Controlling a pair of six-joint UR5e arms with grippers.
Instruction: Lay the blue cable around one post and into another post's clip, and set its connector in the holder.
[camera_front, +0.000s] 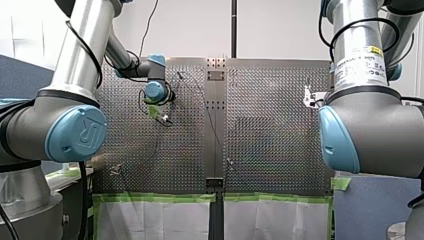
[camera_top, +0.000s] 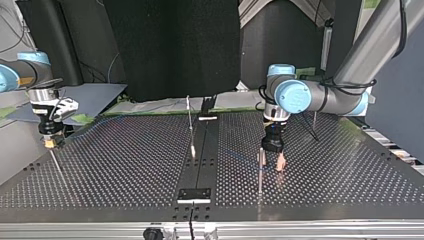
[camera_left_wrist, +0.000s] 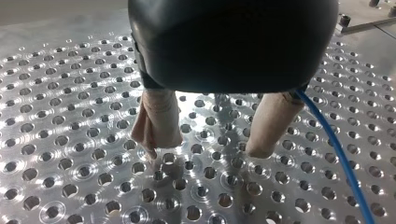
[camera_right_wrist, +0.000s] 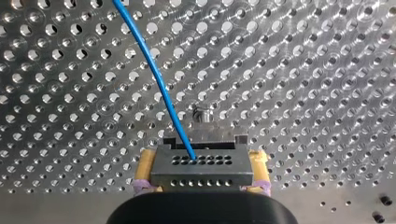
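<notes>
blue cable (camera_right_wrist: 158, 83): leaves the connector (camera_right_wrist: 201, 169) and runs away across the perforated counter (camera_right_wrist: 303, 79); in the left wrist view it passes just beside one pad.
connector: dark block with rows of holes, clamped between yellow pads.
right gripper (camera_right_wrist: 201, 164): closed on the connector, at the top view's left.
left gripper (camera_left_wrist: 208, 147): open, beige pads apart, nothing between them, tips near the counter.
post (camera_top: 260, 165): thin, upright, just beside the left gripper.
</notes>
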